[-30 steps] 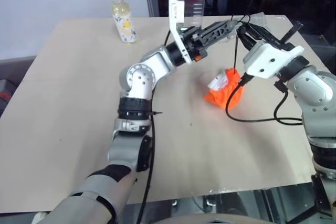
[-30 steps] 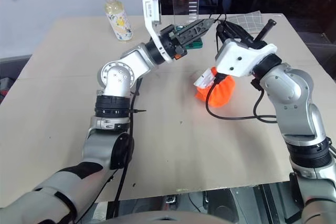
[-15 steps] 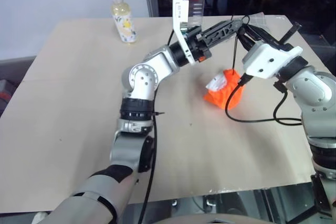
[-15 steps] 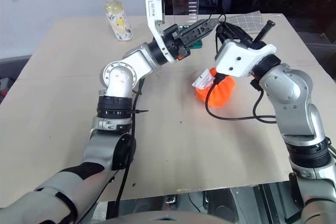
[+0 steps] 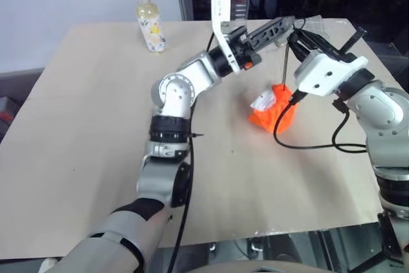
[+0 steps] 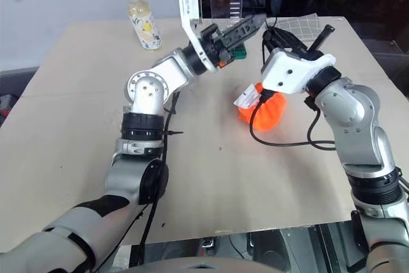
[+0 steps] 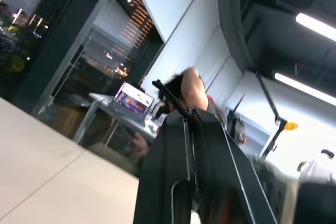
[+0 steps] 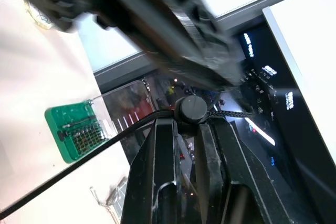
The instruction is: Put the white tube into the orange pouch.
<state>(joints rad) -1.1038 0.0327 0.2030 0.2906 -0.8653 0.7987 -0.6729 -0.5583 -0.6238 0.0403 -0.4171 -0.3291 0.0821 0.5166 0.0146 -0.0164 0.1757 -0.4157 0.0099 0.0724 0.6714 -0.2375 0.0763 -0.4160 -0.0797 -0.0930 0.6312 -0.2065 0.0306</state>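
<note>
Just below the raised fingers of both grippers, the orange pouch (image 5: 273, 114) hangs over the table (image 5: 96, 126), a white label (image 5: 262, 101) poking from its side. Right gripper (image 8: 185, 119) pinches the pouch's dark cord (image 8: 231, 112) by its round toggle. Left gripper (image 7: 190, 124) is clamped on the cord's thin end, beside the right fingers.

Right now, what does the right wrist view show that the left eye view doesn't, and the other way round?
Right wrist view: a round black cord stopper pinched at the tips of the right end effector. Left eye view: the orange pouch with a white label poking from its side. Both: the left end effector, shut, and the table.
</note>
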